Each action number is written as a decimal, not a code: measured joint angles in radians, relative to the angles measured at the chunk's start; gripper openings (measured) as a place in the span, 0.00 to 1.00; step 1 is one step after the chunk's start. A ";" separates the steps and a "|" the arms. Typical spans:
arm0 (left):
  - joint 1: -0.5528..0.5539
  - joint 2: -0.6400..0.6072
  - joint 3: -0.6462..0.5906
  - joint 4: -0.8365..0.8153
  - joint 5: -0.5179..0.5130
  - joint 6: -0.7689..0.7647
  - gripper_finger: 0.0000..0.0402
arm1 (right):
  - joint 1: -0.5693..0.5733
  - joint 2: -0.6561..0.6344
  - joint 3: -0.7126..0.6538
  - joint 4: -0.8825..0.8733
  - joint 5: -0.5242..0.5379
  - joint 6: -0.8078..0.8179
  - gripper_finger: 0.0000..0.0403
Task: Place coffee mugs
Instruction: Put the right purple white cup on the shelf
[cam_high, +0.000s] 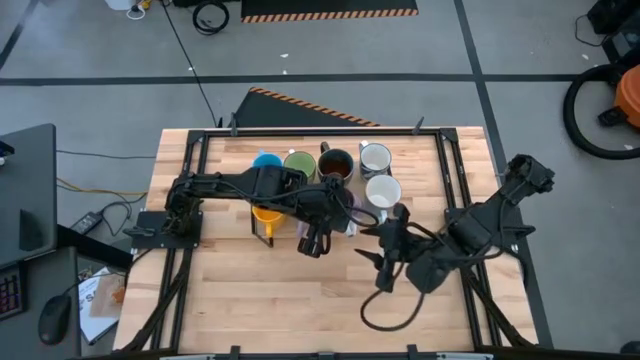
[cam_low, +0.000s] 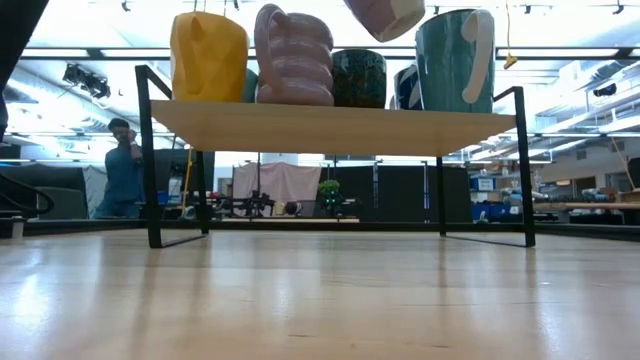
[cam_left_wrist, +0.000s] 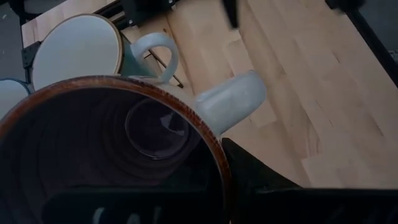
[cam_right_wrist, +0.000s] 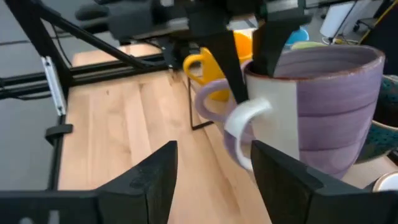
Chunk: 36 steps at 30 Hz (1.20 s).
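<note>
While the left pincer (cam_right_wrist: 249, 37) is clamped on the rim of a purple mug (cam_right_wrist: 323, 106), the mug hangs above a small wooden shelf (cam_low: 330, 125) with black legs that stands toward the far edge of the desk (cam_high: 300, 300). In the left wrist view the mug's dark inside and pale handle fill most of the picture. The right pincer (cam_high: 388, 262) is just beside it, nearer the right edge of the desk, and its fingers (cam_right_wrist: 155, 180) stand apart with nothing between them. On the shelf sit more mugs: a blue mug (cam_high: 266, 160), a green mug (cam_high: 299, 165), a dark brown mug (cam_high: 335, 163) and two white mugs (cam_high: 375, 157) in a row and a bit in front. An orange mug (cam_high: 266, 215) and another purple mug (cam_low: 293, 55) sit at the near edge of the shelf. Far behind the desk stands a person (cam_low: 122, 170).
</note>
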 joint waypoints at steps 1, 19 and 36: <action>0.000 0.000 0.000 0.000 0.000 0.000 0.07 | -0.007 0.000 -0.007 0.002 -0.005 -0.001 0.52; 0.000 0.001 0.000 0.001 0.000 0.000 0.07 | -0.104 -0.002 -0.113 0.184 -0.056 -0.029 0.43; -0.002 0.001 0.000 0.012 -0.001 0.024 0.07 | -0.141 -0.003 -0.115 0.226 -0.117 -0.009 0.13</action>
